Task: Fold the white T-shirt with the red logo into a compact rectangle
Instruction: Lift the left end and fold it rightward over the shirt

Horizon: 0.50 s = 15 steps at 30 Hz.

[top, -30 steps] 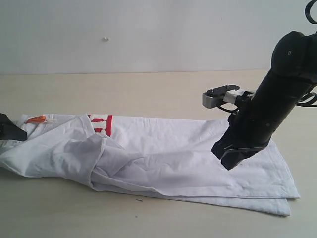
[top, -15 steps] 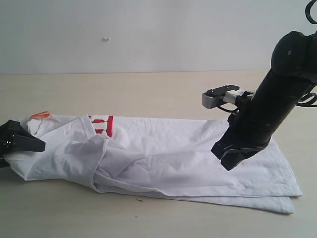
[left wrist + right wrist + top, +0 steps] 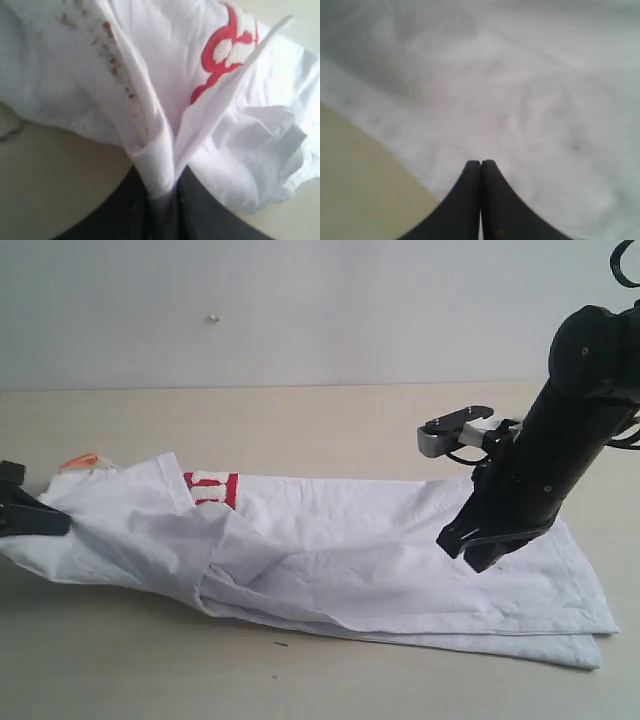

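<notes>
Left gripper (image 3: 45,520) clamps the white T-shirt (image 3: 350,550) at frame left — its length runs rightward beneath the right gripper (image 3: 478,556), pinched empty.

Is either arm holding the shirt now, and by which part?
The left gripper pinches a fold of the white T-shirt at its collar end, near the red logo. The right gripper has jaws shut on nothing.

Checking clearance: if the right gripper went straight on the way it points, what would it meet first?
Most likely the plain cloth of the white cotton T-shirt, which lies just beyond the shut right gripper; the gap between them is unclear.
</notes>
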Motion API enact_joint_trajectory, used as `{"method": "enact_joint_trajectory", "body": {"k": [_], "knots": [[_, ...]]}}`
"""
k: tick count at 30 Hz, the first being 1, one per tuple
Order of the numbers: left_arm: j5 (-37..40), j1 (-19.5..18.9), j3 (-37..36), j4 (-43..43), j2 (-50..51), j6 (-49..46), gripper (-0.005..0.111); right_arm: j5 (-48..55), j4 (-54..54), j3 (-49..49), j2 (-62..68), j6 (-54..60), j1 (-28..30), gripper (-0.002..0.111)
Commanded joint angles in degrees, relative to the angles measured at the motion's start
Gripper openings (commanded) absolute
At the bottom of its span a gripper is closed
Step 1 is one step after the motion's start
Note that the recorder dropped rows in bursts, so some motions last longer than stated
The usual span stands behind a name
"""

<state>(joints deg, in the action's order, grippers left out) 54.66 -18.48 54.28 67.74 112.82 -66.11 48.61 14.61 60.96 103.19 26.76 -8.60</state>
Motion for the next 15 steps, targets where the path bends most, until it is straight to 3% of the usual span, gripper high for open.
{"method": "enact_joint_trajectory", "body": {"k": [1,6,8,11,13,15], "knots": [[0.82,-5.70,-0.11,1.07,-7.34,3.47,0.000,-4.45,-12.29,0.03,-1.79,-12.35,-0.05,0.000],[7.04,-5.56,-0.11,5.82,-13.46,3.64,0.000,-6.41,-13.26,0.03,-2.71,-14.50,-0.05,0.000],[11.64,0.51,-0.11,9.22,-16.16,3.09,0.000,-6.81,-13.15,0.03,-2.83,-14.38,-0.05,0.000],[10.60,8.88,-0.11,10.97,-16.91,2.27,0.000,-6.81,-13.15,0.03,-3.73,-14.49,-0.05,0.000],[5.12,16.78,-0.11,12.25,-16.76,1.88,0.000,-6.94,-13.15,0.03,-4.76,-14.49,-0.05,0.000],[0.61,22.22,-0.11,13.85,-16.65,1.88,0.000,-6.94,-13.15,0.03,-5.76,-14.49,-0.05,0.000]]}}
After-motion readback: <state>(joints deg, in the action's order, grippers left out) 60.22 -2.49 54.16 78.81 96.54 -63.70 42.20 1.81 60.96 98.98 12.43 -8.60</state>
